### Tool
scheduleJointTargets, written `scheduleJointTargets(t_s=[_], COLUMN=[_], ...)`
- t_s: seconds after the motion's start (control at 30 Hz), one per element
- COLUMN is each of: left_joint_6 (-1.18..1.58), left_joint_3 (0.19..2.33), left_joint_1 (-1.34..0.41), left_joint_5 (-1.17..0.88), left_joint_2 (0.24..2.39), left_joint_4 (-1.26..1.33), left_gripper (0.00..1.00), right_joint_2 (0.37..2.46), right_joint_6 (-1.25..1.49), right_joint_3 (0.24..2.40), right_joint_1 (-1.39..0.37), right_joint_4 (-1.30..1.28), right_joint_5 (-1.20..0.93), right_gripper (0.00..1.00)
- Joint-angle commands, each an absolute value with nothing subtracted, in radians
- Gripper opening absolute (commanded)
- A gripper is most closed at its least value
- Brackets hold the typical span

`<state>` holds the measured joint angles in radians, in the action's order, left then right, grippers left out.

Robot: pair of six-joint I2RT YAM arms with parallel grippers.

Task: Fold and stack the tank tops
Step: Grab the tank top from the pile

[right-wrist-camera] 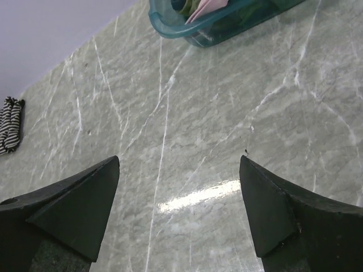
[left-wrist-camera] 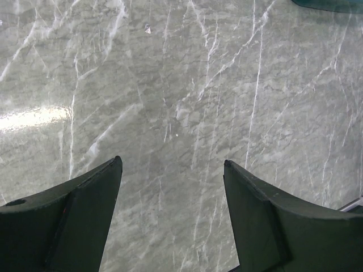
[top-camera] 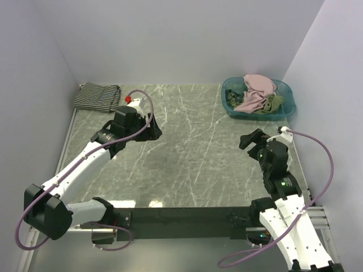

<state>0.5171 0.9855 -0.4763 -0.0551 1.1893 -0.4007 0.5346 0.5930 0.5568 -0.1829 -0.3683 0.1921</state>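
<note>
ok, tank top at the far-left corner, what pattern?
The tank top: thin black-and-white stripes, best seen in the top external view.

Bare marble table (top-camera: 193,153) spans the middle between the left gripper (top-camera: 153,133) and the right gripper (top-camera: 249,139) — free passage there. Far right, the teal basin (top-camera: 258,116), heaped with the pink tank top (top-camera: 256,90) and olive tank tops (top-camera: 275,103), fills the corner. Far left, the striped tank top (top-camera: 96,96) lies in the corner — walls (top-camera: 170,39) bound left, far and right.
</note>
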Motion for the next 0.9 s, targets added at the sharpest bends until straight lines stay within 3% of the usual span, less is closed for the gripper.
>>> scheduleJointTargets(t_s=[0.0, 0.2, 0.3, 0.5, 0.63, 0.87], left_joint_6=[0.515, 0.517, 0.520, 0.526, 0.526, 0.523], left_joint_3=[0.983, 0.983, 0.979, 0.979, 0.977, 0.973], left_joint_1=[-0.471, -0.469, -0.469, -0.468, -0.465, -0.460], left_joint_5=[-0.060, -0.063, -0.066, -0.064, -0.063, -0.075], left_joint_2=[1.181, 1.177, 1.170, 1.157, 1.147, 1.147], left_joint_4=[-0.362, -0.362, -0.359, -0.359, -0.360, -0.362], left_gripper=[0.78, 0.78, 0.78, 0.78, 0.78, 0.78], right_joint_2=[0.534, 0.624, 0.788, 1.379, 1.614, 2.011], right_joint_6=[0.578, 0.555, 0.531, 0.439, 0.397, 0.379], right_joint_3=[0.621, 0.707, 0.837, 1.298, 1.477, 1.972], right_joint_1=[-0.187, -0.187, -0.186, -0.160, -0.117, -0.063], right_joint_4=[-0.362, -0.368, -0.364, -0.495, -0.495, -0.646], right_joint_5=[0.229, 0.213, 0.209, 0.271, 0.336, 0.474], right_gripper=[0.93, 0.94, 0.96, 0.84, 0.83, 0.82])
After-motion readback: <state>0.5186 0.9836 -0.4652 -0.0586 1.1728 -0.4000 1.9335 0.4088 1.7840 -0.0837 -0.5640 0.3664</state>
